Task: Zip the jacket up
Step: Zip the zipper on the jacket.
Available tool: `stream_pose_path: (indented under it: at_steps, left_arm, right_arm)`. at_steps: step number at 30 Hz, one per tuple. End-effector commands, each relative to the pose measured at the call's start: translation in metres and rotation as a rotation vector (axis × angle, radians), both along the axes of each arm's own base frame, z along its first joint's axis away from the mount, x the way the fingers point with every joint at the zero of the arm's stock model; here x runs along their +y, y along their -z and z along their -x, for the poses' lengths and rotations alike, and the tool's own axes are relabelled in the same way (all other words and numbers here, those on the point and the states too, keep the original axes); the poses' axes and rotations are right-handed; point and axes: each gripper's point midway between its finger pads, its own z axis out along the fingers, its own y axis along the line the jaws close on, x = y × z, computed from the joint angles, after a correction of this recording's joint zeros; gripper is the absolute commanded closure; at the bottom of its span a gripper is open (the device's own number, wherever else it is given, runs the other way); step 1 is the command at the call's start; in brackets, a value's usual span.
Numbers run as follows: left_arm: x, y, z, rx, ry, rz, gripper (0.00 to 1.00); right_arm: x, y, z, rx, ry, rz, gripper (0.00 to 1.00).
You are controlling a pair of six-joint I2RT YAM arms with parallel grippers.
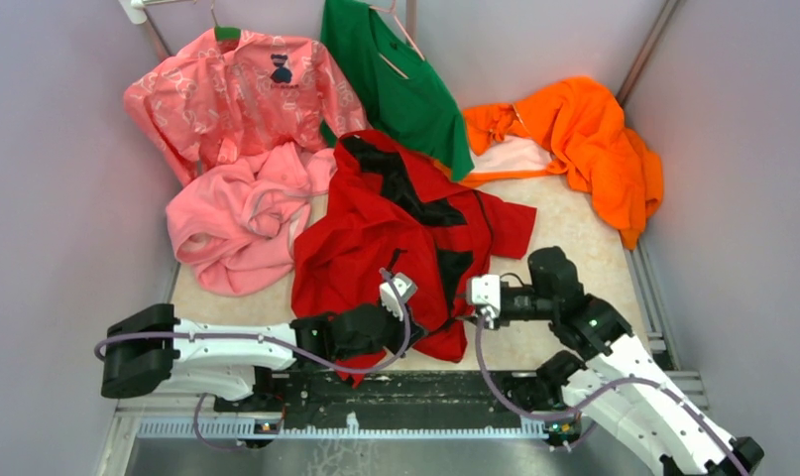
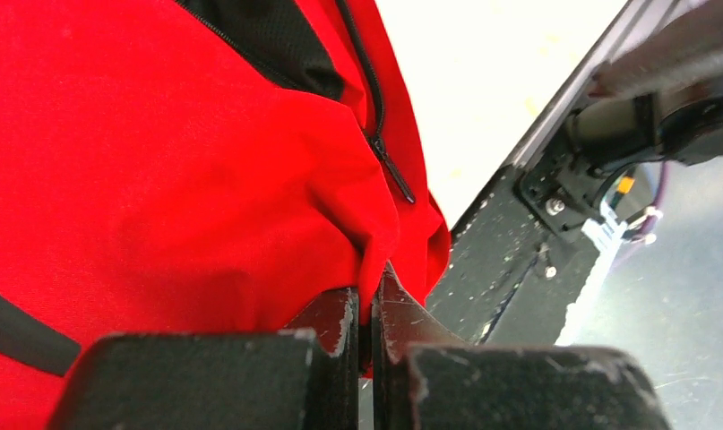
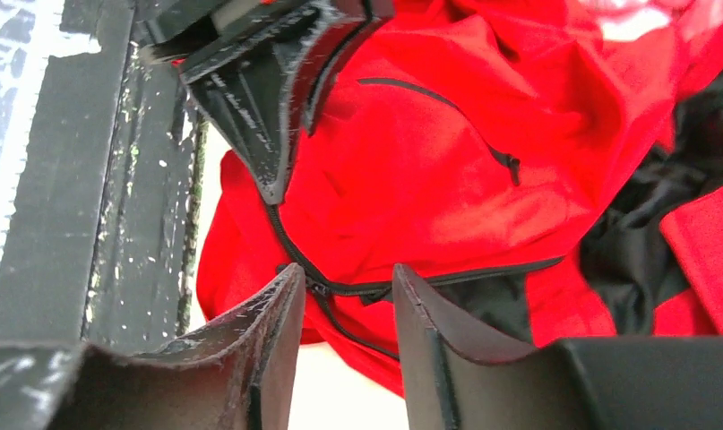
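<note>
The red jacket (image 1: pixel 376 228) lies crumpled mid-table, its dark lining showing where the front stands open. My left gripper (image 2: pixel 373 300) is shut on a fold of the jacket's (image 2: pixel 160 161) lower hem, just below a dark zipper pull (image 2: pixel 393 175). In the top view my left gripper (image 1: pixel 418 330) sits at the jacket's near edge. My right gripper (image 1: pixel 461 315) reaches in from the right. It (image 3: pixel 347 278) is open, its fingertips on either side of the front zipper's slider (image 3: pixel 320 288) on the jacket (image 3: pixel 411 179). The left gripper's fingers (image 3: pixel 250 116) show above it.
A pink fleece garment (image 1: pixel 237 228) lies left of the jacket. A pink patterned shirt (image 1: pixel 237 89) and a green shirt (image 1: pixel 396 79) hang behind it. An orange garment (image 1: pixel 584 139) lies at the back right. A black rail (image 1: pixel 405 397) runs along the near edge, and walls close both sides.
</note>
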Motion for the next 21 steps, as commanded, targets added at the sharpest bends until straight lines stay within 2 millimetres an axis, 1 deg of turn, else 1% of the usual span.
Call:
stream_pose_path:
  at_steps: [1, 3, 6, 9, 12, 15, 17, 19, 21]
  left_arm:
    - [0.016, 0.015, 0.000, -0.049, 0.044, -0.147, 1.00]
    - [0.018, 0.015, 0.002, -0.046, 0.049, -0.135, 1.00]
    - [0.026, 0.019, 0.004, -0.024, 0.033, -0.145, 1.00]
    - [0.039, 0.030, 0.006, 0.005, 0.002, -0.180, 1.00]
    - [0.047, 0.029, 0.004, 0.008, -0.025, -0.169, 1.00]
    - [0.047, 0.020, 0.004, -0.002, -0.029, -0.126, 1.00]
    - [0.045, 0.015, 0.005, -0.004, -0.022, -0.104, 1.00]
    - [0.042, 0.013, 0.006, -0.009, -0.004, -0.091, 1.00]
    - [0.040, 0.012, 0.008, -0.009, 0.013, -0.088, 1.00]
  right_arm:
    - [0.009, 0.014, -0.026, 0.069, 0.070, 0.037, 0.64]
    - [0.010, 0.035, -0.025, 0.094, 0.023, 0.098, 0.66]
    - [0.016, 0.046, -0.024, 0.092, -0.025, 0.091, 0.65]
    - [0.024, 0.061, -0.017, 0.093, -0.099, 0.093, 0.65]
    - [0.030, 0.075, -0.019, 0.043, -0.127, 0.116, 0.65]
    - [0.036, 0.073, -0.027, -0.012, -0.124, 0.116, 0.67]
    - [0.040, 0.067, -0.031, -0.049, -0.138, 0.104, 0.70]
    - [0.046, 0.058, -0.029, -0.068, -0.174, 0.079, 0.73]
    - [0.053, 0.047, -0.016, -0.070, -0.258, 0.041, 0.74]
